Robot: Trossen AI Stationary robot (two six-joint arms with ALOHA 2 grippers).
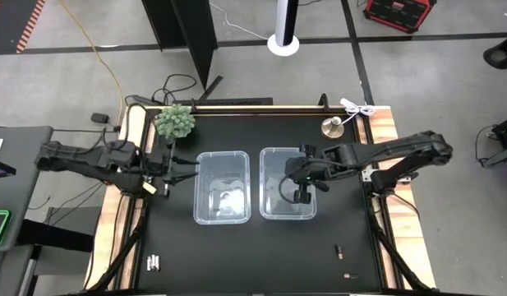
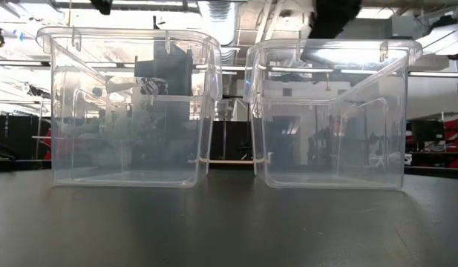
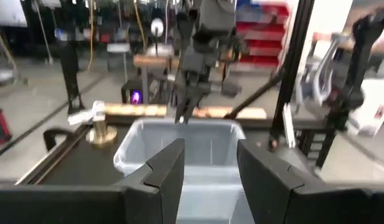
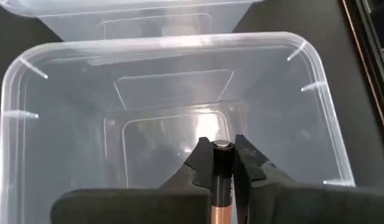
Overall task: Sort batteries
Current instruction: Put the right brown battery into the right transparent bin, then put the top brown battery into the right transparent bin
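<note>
right gripper is clamped on a dark battery, held over the open right bin. the battery's long axis runs along the fingers; its silvery end cap points down into the bin and its copper-orange end lies back toward the wrist. in the high view the right gripper hangs above the right bin, with the left bin just beside it. left gripper waits at the left bin's outer side, fingers apart with nothing between them.

two dark batteries lie on the black table at the near right, well apart from the bins; silvery-white batteries lie at the near left.

farther back: a small green plant at the far-left corner, a brass-coloured bell and a white cable at the far right. beyond is a grey concrete floor.
</note>
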